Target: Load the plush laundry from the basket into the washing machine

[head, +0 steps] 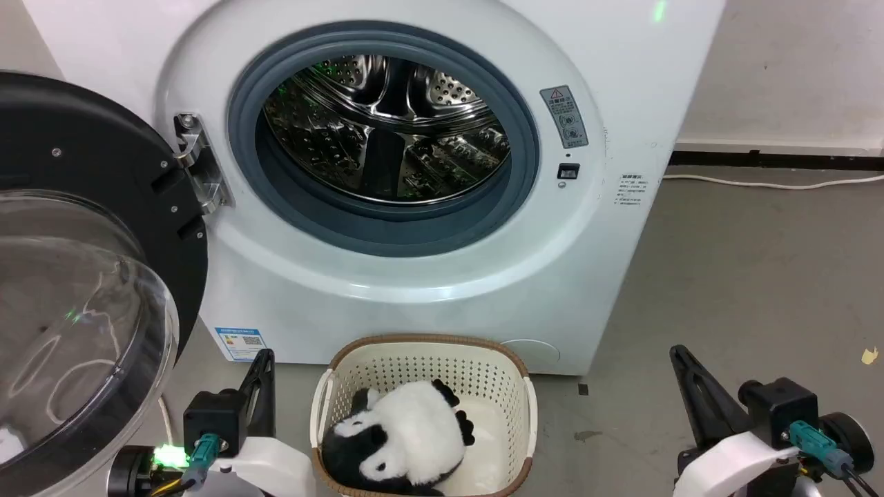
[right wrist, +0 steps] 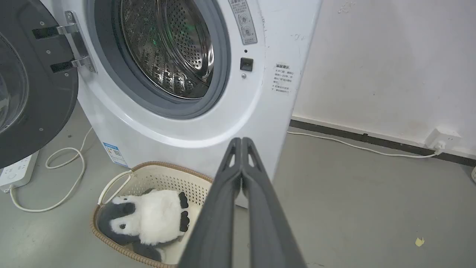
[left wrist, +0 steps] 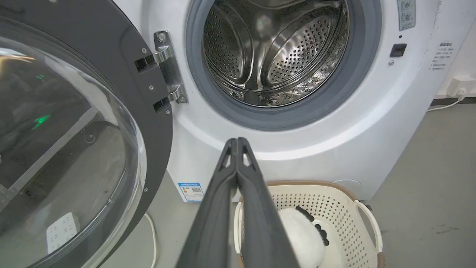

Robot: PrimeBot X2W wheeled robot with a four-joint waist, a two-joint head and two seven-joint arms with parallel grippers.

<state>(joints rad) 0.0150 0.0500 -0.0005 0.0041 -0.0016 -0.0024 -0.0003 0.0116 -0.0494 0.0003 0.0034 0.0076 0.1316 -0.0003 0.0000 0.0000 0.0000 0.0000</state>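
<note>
Left tool [left wrist: 237, 140] and right tool [right wrist: 241, 139] are both pressed together on nothing, the plush laundry [head: 404, 438] lies in the basket [head: 428, 339] low between them, and the washing machine [head: 608, 276] ahead stands open, so all the loading remains

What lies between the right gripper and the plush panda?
Grey floor, then the right wall of the basket with its white handle, seen in the head view. The right gripper is shut, apart from the plush panda.

Head camera looks forward and down: washing machine [head: 428, 276] at 12 o'clock, basket [head: 423, 339] at 6. Both wrist cameras share these two.
</note>
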